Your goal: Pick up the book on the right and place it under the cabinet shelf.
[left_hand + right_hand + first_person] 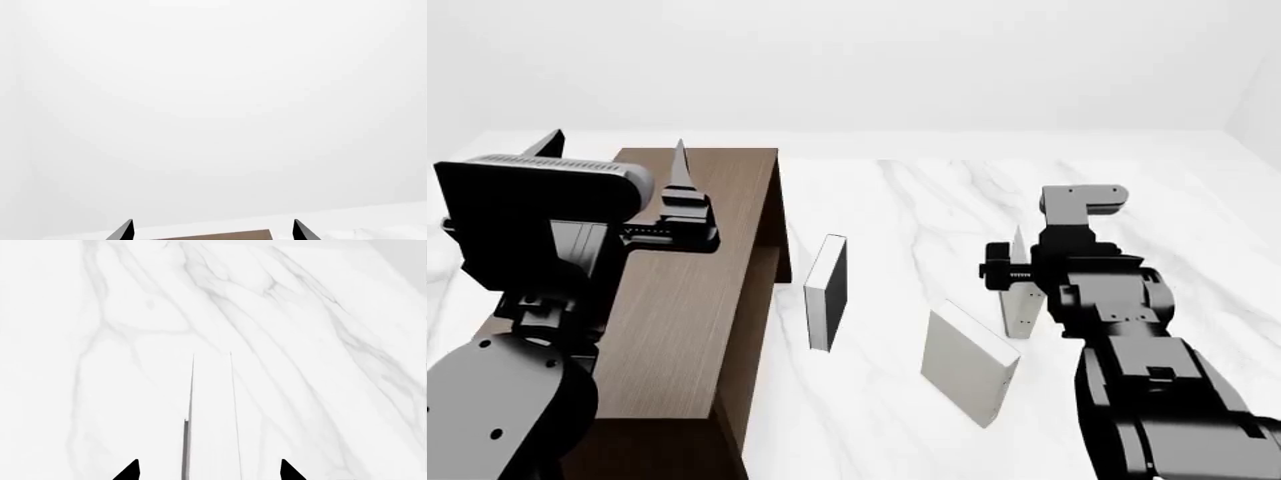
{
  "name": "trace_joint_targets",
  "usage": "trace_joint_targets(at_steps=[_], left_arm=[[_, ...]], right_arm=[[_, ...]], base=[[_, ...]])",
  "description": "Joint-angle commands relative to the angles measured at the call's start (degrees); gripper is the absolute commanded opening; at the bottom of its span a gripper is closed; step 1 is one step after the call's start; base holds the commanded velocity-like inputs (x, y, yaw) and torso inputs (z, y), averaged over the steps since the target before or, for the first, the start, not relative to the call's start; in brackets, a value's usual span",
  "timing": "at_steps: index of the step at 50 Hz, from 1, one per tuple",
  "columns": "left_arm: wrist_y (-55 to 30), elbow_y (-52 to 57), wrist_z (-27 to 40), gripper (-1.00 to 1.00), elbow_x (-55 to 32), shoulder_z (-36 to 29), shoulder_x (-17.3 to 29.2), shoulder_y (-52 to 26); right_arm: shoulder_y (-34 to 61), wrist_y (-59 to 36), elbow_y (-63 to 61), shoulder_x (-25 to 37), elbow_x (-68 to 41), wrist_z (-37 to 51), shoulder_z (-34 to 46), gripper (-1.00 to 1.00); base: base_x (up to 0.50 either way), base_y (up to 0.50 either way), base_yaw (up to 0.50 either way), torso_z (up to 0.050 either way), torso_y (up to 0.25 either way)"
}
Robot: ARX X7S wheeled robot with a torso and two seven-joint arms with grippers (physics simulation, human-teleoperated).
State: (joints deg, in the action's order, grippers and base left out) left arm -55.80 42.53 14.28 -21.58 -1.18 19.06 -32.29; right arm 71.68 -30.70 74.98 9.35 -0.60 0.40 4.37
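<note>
At centre right of the head view, the book (1016, 296), thin, bright white, upright, is being straddled by the right gripper (209, 470), jaws spread. Three books are being counted. Left gripper (212, 231) is being held open above the cabinet shelf (694, 300).

Head view: high, looking down over both arms; right wrist view — close above the book (212, 415), shared with the head view.

We see flat, bright, even light with almost no shadows. Renders stay sharp edge to edge. White walls wash out the upper frame.
</note>
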Motion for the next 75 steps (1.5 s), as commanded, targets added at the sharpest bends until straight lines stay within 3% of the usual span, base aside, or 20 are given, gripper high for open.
trace_joint_targets(at_steps=[1,75], left_arm=[[0.7,-0.3,0.1,1.0,0.0,-0.2,0.2,0.4],[0.3,0.2,1.9,1.0,-1.4,-0.7,1.3,0.7]], right_arm=[[-0.6,0.0,0.0,0.0,0.4,0.4,-0.6,1.0],[-3.9,0.1,0.0,-0.1,0.5,1.8,-1.7,1.0]], base=[[0.0,0.0,0.0,0.0,0.0],[0.0,0.0,0.0,0.0,0.0]])
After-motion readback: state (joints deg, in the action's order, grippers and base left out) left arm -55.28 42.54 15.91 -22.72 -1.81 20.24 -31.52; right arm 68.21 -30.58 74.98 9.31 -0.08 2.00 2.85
